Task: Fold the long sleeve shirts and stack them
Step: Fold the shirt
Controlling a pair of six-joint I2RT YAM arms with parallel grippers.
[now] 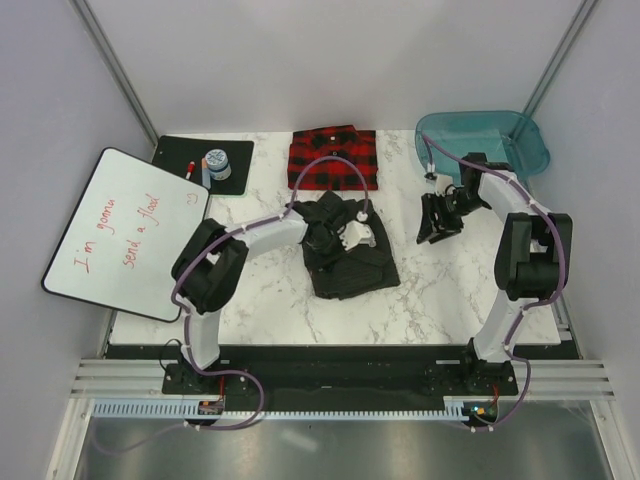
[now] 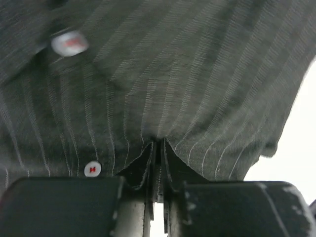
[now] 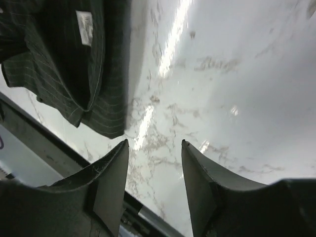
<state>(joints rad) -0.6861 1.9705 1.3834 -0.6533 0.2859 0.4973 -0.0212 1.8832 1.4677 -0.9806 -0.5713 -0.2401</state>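
Left gripper (image 2: 158,192): clamped shut on a pinched fold of the pinstriped shirt (image 1: 350,265), with the cloth bunched between its two fingers, at the shirt's near left part.
Right gripper (image 3: 154,148): jaws spread with nothing between them, hanging over bare marble to the right of the pinstriped shirt and apart from it.
Table (image 1: 450,290): white marble-pattern top on which the shirts and the mat lie.
Whiteboard (image 1: 125,230): tilted over the left edge, with red handwriting across it.
Teal tub (image 1: 490,135): at the far right corner, beyond the right gripper.
Pinstriped shirt: dark charcoal with fine pale stripes, lying in a rumpled, partly folded heap at the middle of the table.
Plaid shirt (image 1: 333,158): red and black, folded into a neat rectangle at the far middle; just beyond the dark heap, whether touching I cannot tell.
Black mat (image 1: 175,150): at the far left, between whiteboard and plaid shirt.
Jar (image 1: 216,162): small, blue-lidded, standing on the mat.
Marker (image 1: 189,168): lying on the mat, left of the jar.
Buttons (image 2: 92,169): two pale ones with red thread, seen on the dark cloth in the left wrist view.
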